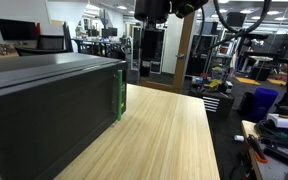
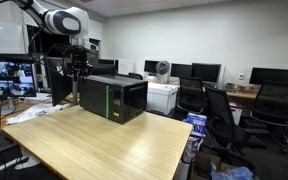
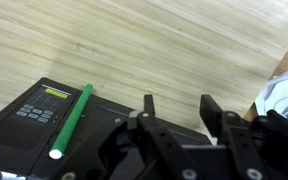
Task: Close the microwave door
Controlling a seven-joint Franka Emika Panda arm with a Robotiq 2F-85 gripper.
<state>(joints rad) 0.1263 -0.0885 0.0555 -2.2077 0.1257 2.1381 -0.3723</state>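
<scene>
Closest to the lens, at 6 o'clock in the wrist view: the gripper (image 3: 180,115), jaws released and spread wide, nothing held between the black fingers (image 3: 147,108). At 8 o'clock there, over the light wooden tabletop (image 3: 184,45), the microwave (image 3: 14,128) with its keypad (image 3: 39,107) and the green strip (image 3: 71,120) edging the microwave door (image 3: 104,112). In an exterior view, standing at 10 o'clock on the table, the microwave (image 2: 119,98) with door seemingly flush against the body, gripper near its top.
</scene>
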